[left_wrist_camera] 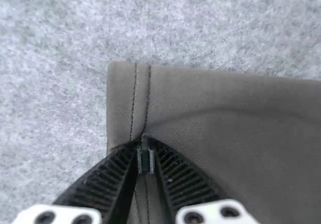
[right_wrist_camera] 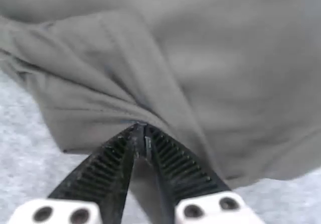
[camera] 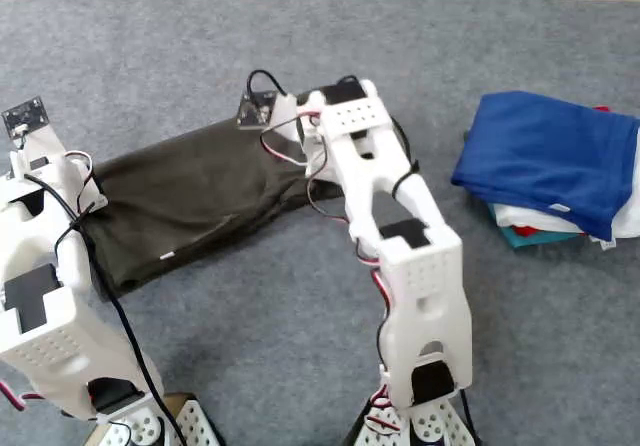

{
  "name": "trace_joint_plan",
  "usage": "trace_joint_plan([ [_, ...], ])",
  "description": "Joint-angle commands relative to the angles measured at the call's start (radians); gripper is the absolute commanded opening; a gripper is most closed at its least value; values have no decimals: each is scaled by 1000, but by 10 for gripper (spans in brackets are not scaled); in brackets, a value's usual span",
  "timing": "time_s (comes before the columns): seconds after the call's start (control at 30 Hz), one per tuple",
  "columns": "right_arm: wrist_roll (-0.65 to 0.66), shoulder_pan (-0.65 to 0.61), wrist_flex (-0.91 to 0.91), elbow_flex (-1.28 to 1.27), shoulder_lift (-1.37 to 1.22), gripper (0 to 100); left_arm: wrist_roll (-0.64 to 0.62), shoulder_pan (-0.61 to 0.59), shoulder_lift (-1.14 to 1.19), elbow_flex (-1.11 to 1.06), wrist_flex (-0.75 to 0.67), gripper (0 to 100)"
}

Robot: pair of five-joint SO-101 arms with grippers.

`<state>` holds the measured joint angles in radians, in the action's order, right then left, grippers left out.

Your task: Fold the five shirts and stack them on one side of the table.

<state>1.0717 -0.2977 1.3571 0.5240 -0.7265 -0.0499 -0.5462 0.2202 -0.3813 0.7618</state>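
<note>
A dark olive shirt (camera: 190,201) lies folded into a long band across the left middle of the grey table. My left gripper (left_wrist_camera: 144,151) is shut on the shirt's stitched hem (left_wrist_camera: 135,98) at its left end, near the corner. My right gripper (right_wrist_camera: 142,136) is shut on a pinch of the olive shirt (right_wrist_camera: 200,83) at its right end, under the arm's wrist (camera: 340,126). A stack of folded shirts (camera: 550,166) sits at the right side, with a blue shirt (camera: 545,146) on top and white, teal and red layers below it.
Grey felt (camera: 250,366) covers the whole table. The left arm's body (camera: 45,306) stands at the near left and the right arm's body (camera: 420,296) at the near middle. Wires (camera: 290,136) loop around the right wrist.
</note>
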Motion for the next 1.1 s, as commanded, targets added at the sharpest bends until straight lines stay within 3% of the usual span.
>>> trace_joint_plan([
  [0.0,2,3,77,266,-48,15,0,-19,-25,12,-21,31],
  [0.27,0,0,74,633,-309,15,0,-19,-25,12,-21,31],
  [0.57,-166,3,394,1161,-357,15,0,-19,-25,12,-21,31],
  [0.83,-296,63,413,1007,-225,15,0,-19,-25,12,-21,31],
  [1.07,-295,-9,404,499,-30,15,0,-19,-25,12,-21,31],
])
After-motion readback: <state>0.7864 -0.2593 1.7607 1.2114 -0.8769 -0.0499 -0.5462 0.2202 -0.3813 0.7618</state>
